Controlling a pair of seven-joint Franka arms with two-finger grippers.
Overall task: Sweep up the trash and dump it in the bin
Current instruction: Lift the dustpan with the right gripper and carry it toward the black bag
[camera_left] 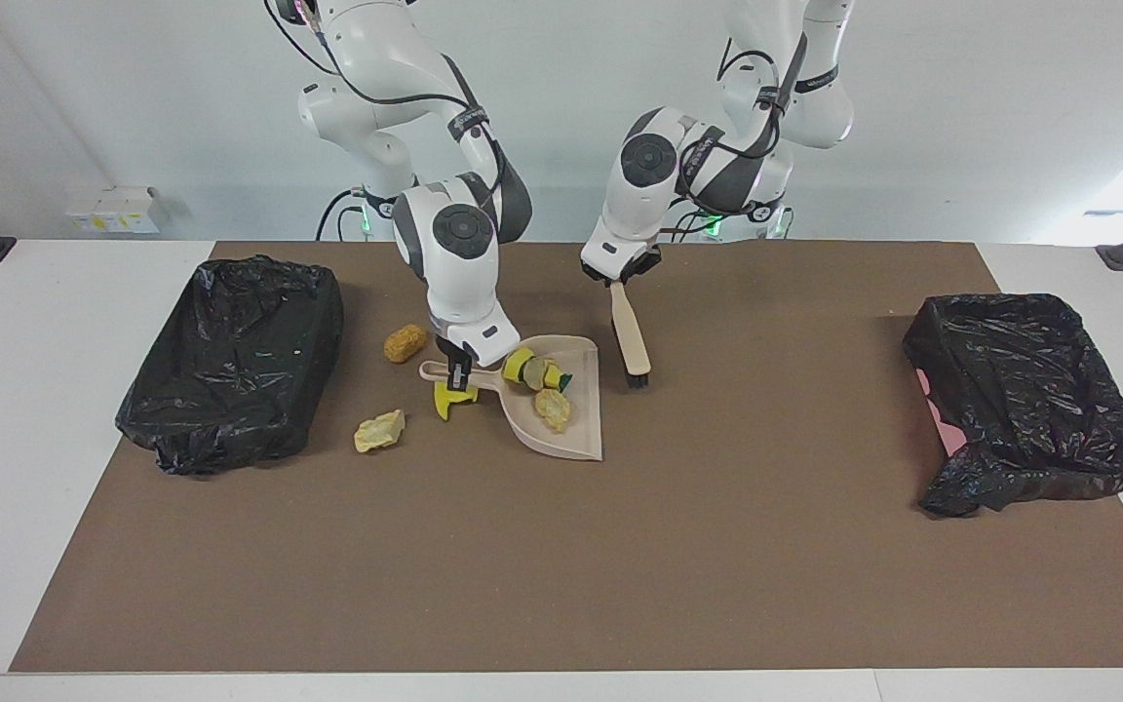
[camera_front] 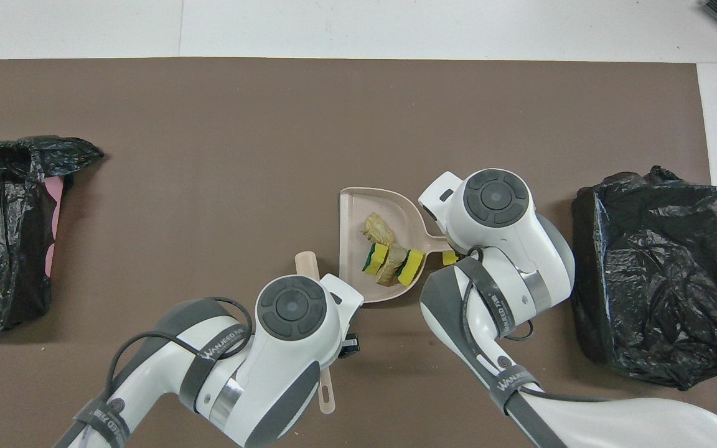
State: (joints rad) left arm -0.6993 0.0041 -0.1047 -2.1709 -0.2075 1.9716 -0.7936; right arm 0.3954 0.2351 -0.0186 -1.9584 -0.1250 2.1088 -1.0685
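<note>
My right gripper (camera_left: 458, 369) is shut on the handle of the beige dustpan (camera_left: 576, 439), which lies on the brown mat. In the pan lie several pieces of trash: yellow sponge chunks (camera_left: 521, 365) and a beige lump (camera_left: 553, 408); the overhead view shows them too (camera_front: 389, 258). My left gripper (camera_left: 617, 278) is shut on the handle of a beige brush, whose head (camera_left: 636, 374) stands on the mat beside the pan, toward the left arm's end. Loose trash lies toward the right arm's end: a brown peanut lump (camera_left: 405, 342), a pale lump (camera_left: 379, 430) and a yellow sponge (camera_left: 452, 397) under the pan's handle.
A bin lined with a black bag (camera_left: 235, 361) stands at the right arm's end of the mat, close to the loose trash. A second black-bagged bin (camera_left: 1025, 400) stands at the left arm's end. From overhead both wrists cover their grippers.
</note>
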